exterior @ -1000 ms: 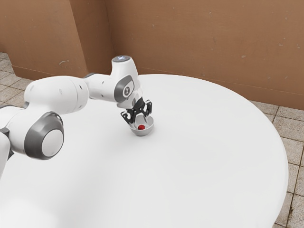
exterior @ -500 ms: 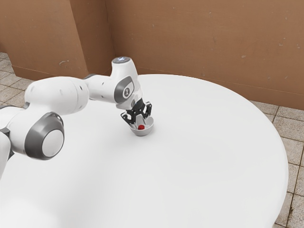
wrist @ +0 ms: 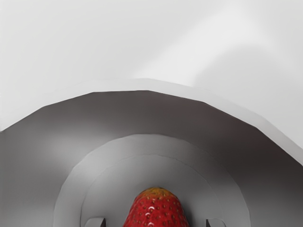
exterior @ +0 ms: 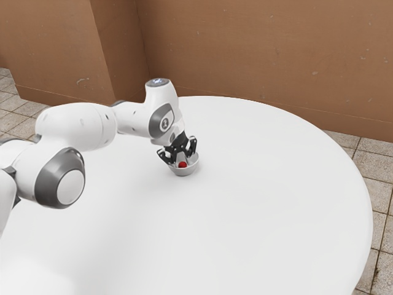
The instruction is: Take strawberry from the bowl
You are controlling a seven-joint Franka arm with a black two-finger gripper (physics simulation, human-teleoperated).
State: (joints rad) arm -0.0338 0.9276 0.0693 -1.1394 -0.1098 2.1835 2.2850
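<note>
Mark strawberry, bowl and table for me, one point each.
Strawberry (wrist: 155,211): wrist view, on its red side.
Bowl (exterior: 183,173): exterior view, on its outer wall.
Table (exterior: 276,184): exterior view, on a bare part of its top.

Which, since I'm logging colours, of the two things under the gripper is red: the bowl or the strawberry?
The strawberry: it is red, yellowish at one end, and sits inside the bowl, whose wall is plain grey.

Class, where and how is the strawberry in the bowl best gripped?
Probably from above, across opposite flanks of the strawberry where it widens: the bowl walls it in but is open on top, and the tapered end might slip.
</note>
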